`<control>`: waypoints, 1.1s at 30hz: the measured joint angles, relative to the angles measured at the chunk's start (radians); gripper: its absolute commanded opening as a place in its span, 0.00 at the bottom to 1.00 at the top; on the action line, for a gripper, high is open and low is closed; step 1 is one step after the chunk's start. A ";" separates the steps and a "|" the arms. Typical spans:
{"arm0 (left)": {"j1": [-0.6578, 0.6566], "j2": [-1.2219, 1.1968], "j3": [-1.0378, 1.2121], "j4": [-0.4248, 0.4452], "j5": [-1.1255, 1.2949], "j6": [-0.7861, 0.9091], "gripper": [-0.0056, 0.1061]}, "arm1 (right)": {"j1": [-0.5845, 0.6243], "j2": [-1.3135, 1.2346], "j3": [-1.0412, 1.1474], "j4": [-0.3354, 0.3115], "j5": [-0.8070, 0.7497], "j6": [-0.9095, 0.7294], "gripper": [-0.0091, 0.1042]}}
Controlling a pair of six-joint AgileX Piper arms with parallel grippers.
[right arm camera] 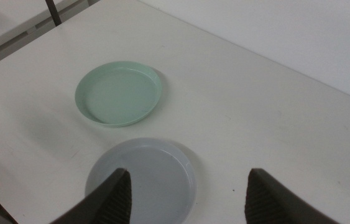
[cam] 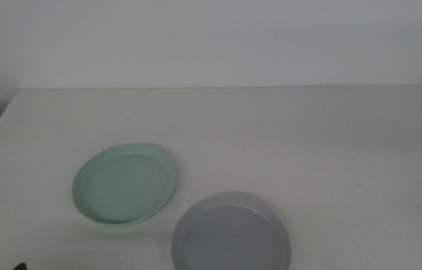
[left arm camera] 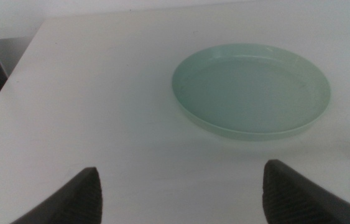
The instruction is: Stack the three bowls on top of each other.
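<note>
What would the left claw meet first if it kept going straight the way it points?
Likely the mint green shallow round dish, lying ahead of the open left claw on the white table; depth unclear.

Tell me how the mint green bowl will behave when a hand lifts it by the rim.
The mint green bowl looks rigid, so probably no flexing. Its low rim gives little to pinch, and the smooth finish may slip. Shallow and wide, it would likely tilt if held from one edge.

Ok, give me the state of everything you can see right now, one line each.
Mint green bowl: upright on the table, empty, not stacked.
Pale grey bowl: upright on the table, empty, just apart from the green one.
White bowl: not in view.
Left tool: open, holding nothing, facing the green bowl.
Right tool: open, holding nothing, above the grey bowl.
</note>
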 measured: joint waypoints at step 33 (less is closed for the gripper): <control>0.181 0.734 -0.811 -0.066 0.531 -0.053 0.82 | 0.000 0.000 0.000 0.000 0.000 0.000 0.50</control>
